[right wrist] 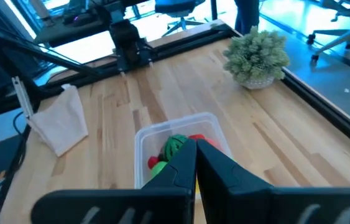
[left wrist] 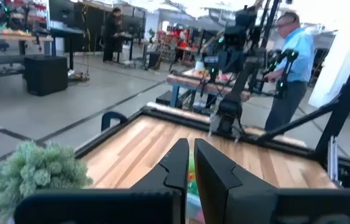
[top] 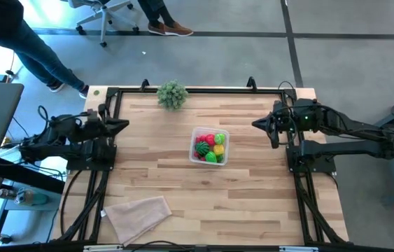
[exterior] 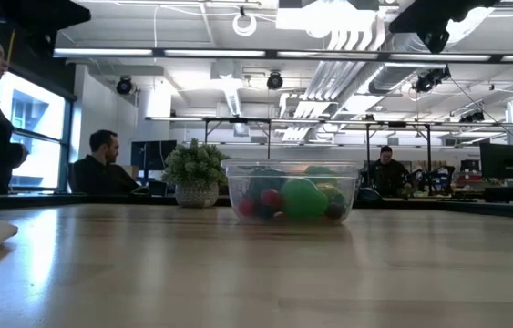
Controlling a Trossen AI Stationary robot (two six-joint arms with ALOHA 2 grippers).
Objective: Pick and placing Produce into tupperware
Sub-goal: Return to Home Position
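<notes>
The clear tupperware (top: 209,146) stands on its base near the middle of the table, with red, green and yellow produce (top: 208,147) inside. The low view shows the container (exterior: 292,192) with a green ball (exterior: 302,199) and red pieces behind its wall. My left gripper (top: 126,125) hovers shut over the table's left edge, well away from the container. My right gripper (top: 255,124) hovers shut over the right side, also away from it. The right wrist view looks down past its shut fingers (right wrist: 194,147) on the tupperware (right wrist: 176,134).
A bushy grey-green plant (top: 172,94) stands at the far edge. A beige folded cloth (top: 139,213) lies near the near left corner. Bare wood lies around the container. People are in the room beyond the table, one near the far left corner.
</notes>
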